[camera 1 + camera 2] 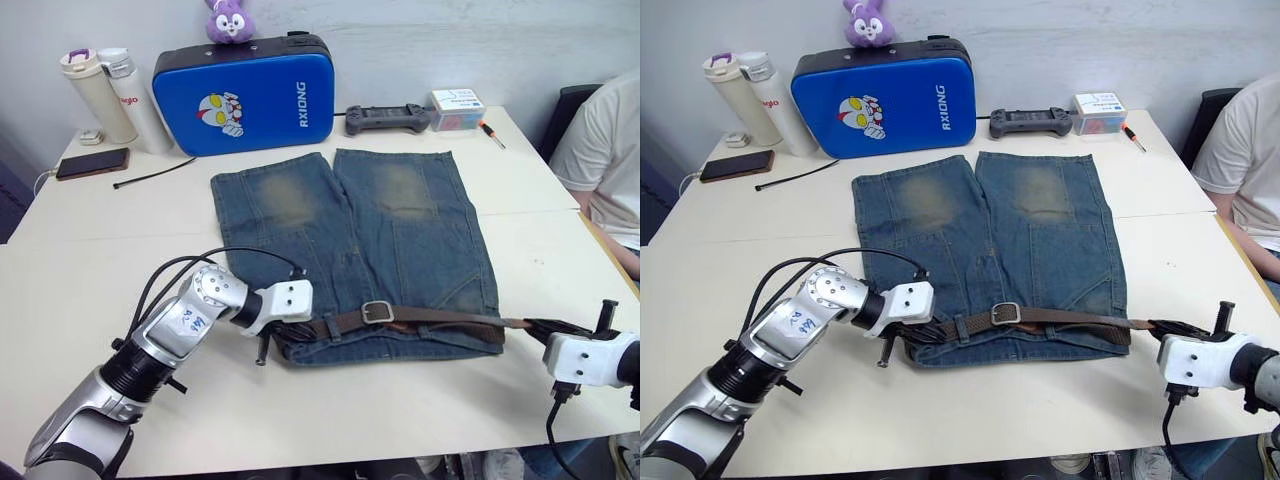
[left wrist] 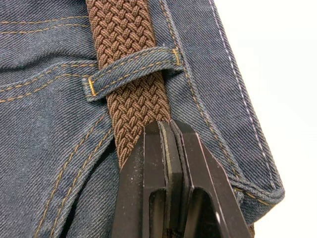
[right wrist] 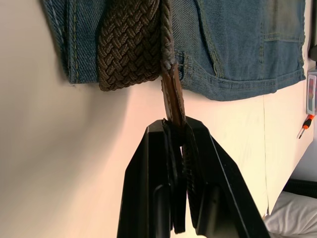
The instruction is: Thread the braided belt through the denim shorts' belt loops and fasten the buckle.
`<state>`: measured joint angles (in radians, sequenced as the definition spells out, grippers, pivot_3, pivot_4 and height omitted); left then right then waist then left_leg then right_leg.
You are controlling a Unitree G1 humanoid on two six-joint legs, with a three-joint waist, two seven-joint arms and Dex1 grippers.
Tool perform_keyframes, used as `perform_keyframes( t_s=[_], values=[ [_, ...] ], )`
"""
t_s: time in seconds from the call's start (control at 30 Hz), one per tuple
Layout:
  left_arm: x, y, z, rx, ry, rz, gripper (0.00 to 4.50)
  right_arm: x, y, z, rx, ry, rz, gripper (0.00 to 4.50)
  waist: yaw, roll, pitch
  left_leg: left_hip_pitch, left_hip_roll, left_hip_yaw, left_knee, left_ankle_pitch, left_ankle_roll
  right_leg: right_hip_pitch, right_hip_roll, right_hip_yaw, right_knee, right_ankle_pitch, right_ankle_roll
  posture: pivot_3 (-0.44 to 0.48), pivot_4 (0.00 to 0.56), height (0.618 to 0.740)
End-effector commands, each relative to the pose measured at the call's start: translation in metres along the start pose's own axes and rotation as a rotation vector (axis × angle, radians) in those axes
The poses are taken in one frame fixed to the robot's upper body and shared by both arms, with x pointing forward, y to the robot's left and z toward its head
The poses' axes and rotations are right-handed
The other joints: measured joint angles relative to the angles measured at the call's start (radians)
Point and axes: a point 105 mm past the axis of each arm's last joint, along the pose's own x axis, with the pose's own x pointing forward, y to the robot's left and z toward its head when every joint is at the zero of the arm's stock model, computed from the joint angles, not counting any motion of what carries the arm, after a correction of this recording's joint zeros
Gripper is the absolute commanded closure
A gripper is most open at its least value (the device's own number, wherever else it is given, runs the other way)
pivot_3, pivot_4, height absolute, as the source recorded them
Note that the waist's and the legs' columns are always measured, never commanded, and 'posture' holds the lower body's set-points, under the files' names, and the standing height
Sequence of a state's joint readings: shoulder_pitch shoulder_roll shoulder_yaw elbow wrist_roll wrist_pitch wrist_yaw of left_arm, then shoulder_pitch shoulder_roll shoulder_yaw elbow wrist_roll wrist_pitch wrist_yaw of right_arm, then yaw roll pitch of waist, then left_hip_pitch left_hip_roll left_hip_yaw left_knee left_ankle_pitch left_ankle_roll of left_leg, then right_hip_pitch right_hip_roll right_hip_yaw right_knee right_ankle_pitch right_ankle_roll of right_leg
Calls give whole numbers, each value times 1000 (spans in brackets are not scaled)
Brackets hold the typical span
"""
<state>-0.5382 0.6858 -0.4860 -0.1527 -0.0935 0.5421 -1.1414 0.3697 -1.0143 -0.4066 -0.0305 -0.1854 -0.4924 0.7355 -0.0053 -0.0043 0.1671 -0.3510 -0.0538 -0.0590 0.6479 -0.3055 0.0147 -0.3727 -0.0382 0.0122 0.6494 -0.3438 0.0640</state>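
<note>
The denim shorts lie flat on the white table, waistband nearest me. The braided belt runs along the waistband, and its silver buckle sits near the middle. At the waistband's left end, my left gripper is shut on the belt just past one of the belt loops, which the strap passes under. Off the shorts' right side, my right gripper is shut on the belt's narrow tail end, which hangs clear of the denim over bare table.
A blue padded case, two bottles, a phone and a thin black cable tie stand at the back left. At the back right are a controller, a small box and a screwdriver. A person sits at the right.
</note>
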Motion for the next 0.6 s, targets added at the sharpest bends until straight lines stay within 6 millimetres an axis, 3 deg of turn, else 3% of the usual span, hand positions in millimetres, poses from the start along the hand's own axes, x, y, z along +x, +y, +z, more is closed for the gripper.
perform_keyframes(
  t_s=[0.03, 0.1, 0.2, 0.43, 0.5, 0.53, 0.6],
  values=[
    [-4, -8, -53, -157, 161, -17, 4470, -2, 0, -10, 44, 34, -24, 4500, 0, 0, 0, 0, 0, 0, 0, 0, 0, 0, 0, 0, 0, 0, 0, 0, 150, 740],
    [-4, -8, -51, -149, 144, -21, 4470, -2, -5, -6, 75, 7, -48, 4500, 0, 0, 0, 0, 1, 0, 0, 0, 0, 0, 1, 0, 0, 0, -1, 0, 150, 740],
    [-6, -9, -45, -145, 104, -33, 4500, -6, -16, -4, 81, -9, -99, 3322, -1, 0, 0, 0, 2, 0, 0, 0, -1, 0, 1, 0, 1, 0, -1, 0, 150, 740],
    [-19, 4, -27, -156, 14, 20, 4500, -20, -35, -13, 38, 25, -184, 55, -3, -1, 1, 0, 3, 1, 0, -1, -2, -1, 3, 1, 2, -1, -2, 0, 150, 740],
    [-27, 8, -12, -180, -56, 22, 4500, -25, -44, -15, 26, 32, -216, 55, -2, -1, 2, 0, 3, 1, 0, -1, -3, -2, 3, 1, 3, -1, -2, 0, 150, 740],
    [-32, 9, -3, -189, -92, 14, 3791, -27, -48, -16, 22, 32, -228, 0, -2, -1, 4, 0, 3, 1, 1, -1, -2, -2, 3, 1, 3, -1, -2, 0, 150, 740],
    [-41, 11, 10, -202, -150, 6, 3076, -28, -54, -15, 32, 24, -245, 0, -1, -3, 7, -1, 3, 1, 1, -1, -3, -3, 4, 1, 3, -1, -2, 0, 150, 740]
  ],
)
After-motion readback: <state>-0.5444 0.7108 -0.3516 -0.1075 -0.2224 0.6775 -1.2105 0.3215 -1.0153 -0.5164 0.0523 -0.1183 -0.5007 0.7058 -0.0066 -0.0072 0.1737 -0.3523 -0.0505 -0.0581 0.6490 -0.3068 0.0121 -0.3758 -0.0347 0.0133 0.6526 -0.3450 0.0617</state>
